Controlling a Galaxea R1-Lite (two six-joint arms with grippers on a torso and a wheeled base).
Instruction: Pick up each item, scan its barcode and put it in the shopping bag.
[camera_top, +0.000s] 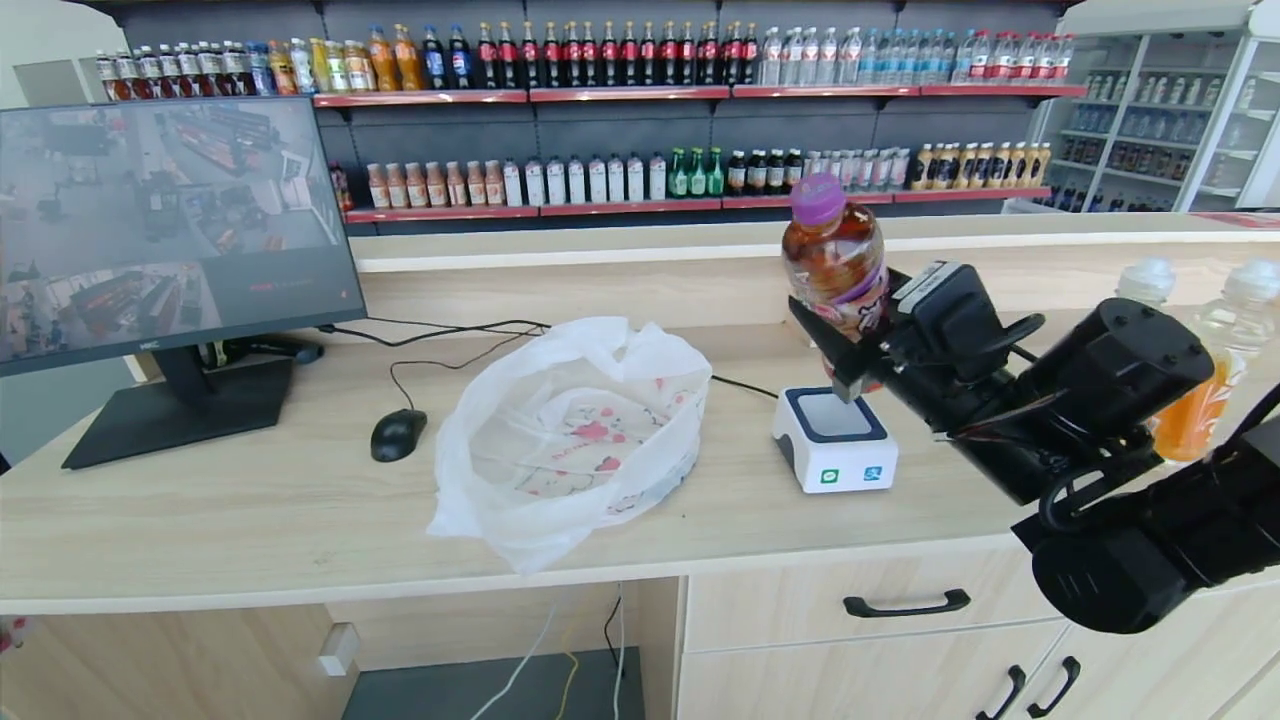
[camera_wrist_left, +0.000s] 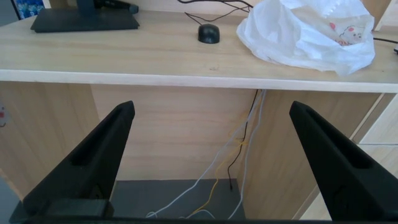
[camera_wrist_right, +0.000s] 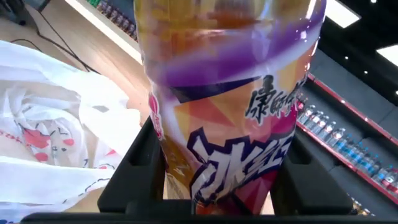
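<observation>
Your right end effector (camera_top: 838, 345) is clamped on the bottle (camera_top: 835, 262), one finger on each side of its lower half. The bottle stands nearly upright with its purple cap on top and amber drink showing above the purple and orange label. You're holding it off the counter (camera_top: 250, 520), above the back of the scanner (camera_top: 835, 440). From the right wrist, the label fills the space between the two dark fingers (camera_wrist_right: 134, 168).

The scanner is a small white box with a dark window facing up. It sits toward the counter's right half, about midway between the front and back edges. The bag (camera_top: 570, 435) lies open at the middle of the counter, just left of the scanner and not touching it, its near side reaching almost to the front edge.

Your left end effector (camera_wrist_left: 212, 112) has its fingers spread wide with nothing between them. It sits low in front of the counter, below the front edge.

A mouse (camera_top: 398, 434) lies left of the bag and a monitor (camera_top: 165, 230) stands at the back left corner. Two white-capped bottles (camera_top: 1200, 370) stand at the right edge.
</observation>
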